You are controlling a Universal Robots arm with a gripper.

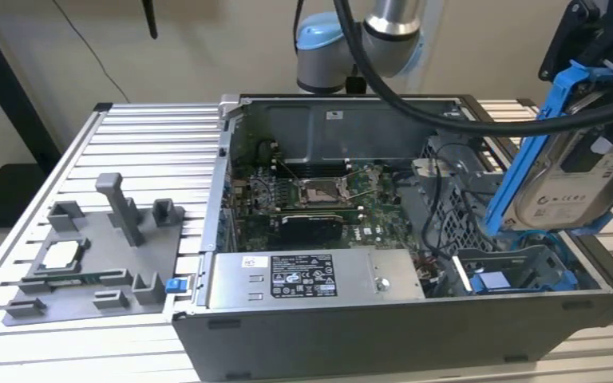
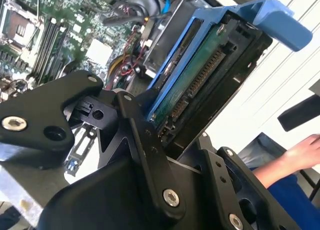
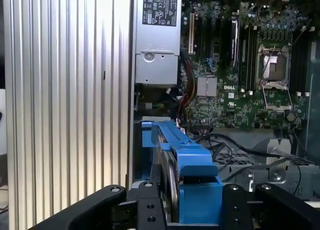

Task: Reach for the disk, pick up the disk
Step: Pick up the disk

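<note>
Already we have the disk (image 1: 573,187) clear of the open computer case (image 1: 392,319), hanging tilted above its blue drive bay (image 1: 520,275); our pincer (image 2: 165,140) is clenched on its caddy edge, seemingly firmly; we should lift straight, minding the cables (image 1: 456,159) inside the case.

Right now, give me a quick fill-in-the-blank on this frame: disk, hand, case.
1. The hand is shut on the silver-grey hard drive in its ____ plastic caddy.
2. The drive hangs ____ the open grey computer case, lifted out of it.
3. Beside the case, on the ribbed metal table, sits a ____ plastic fixture tray.

Missing words: blue; above; grey
</note>
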